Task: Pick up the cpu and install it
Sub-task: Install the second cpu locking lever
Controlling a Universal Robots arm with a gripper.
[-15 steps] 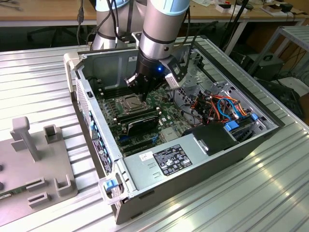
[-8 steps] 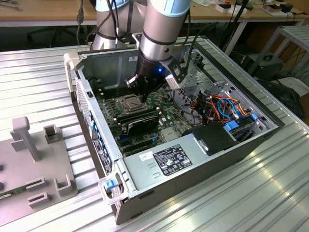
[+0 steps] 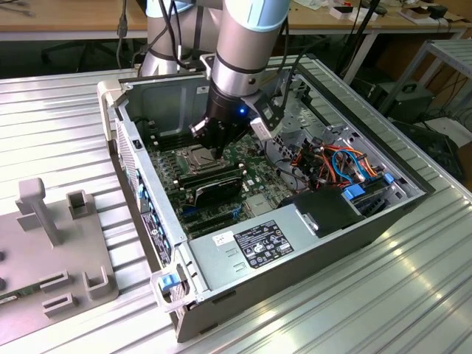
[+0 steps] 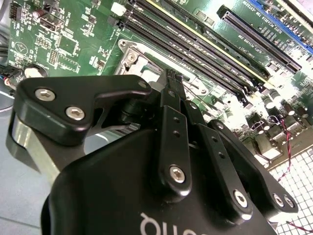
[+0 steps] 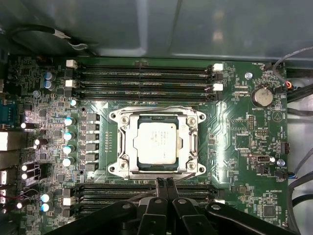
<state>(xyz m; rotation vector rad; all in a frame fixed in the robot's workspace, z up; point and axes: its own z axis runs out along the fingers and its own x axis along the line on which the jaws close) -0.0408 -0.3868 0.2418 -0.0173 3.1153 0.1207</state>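
Inside the open computer case (image 3: 140, 169), cpu (image 5: 155, 142) sits apparently seated in its socket (image 5: 157, 142); gripper (image 5: 164, 182) hovers beside it, fingers pressed together, empty.

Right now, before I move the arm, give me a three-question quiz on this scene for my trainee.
1. True or false: the small square silver-grey metal-topped cpu lies inside the silver metal socket frame.
2. Multiple choice: the fingers of the tool are A) spread wide, B) closed together with nothing between them, C) clamped on a memory stick.
3. Fill in: in the first wrist view, the long black memory slots run along ___ opposite sides of that frame.
Key: 1 true; 2 B; 3 two.
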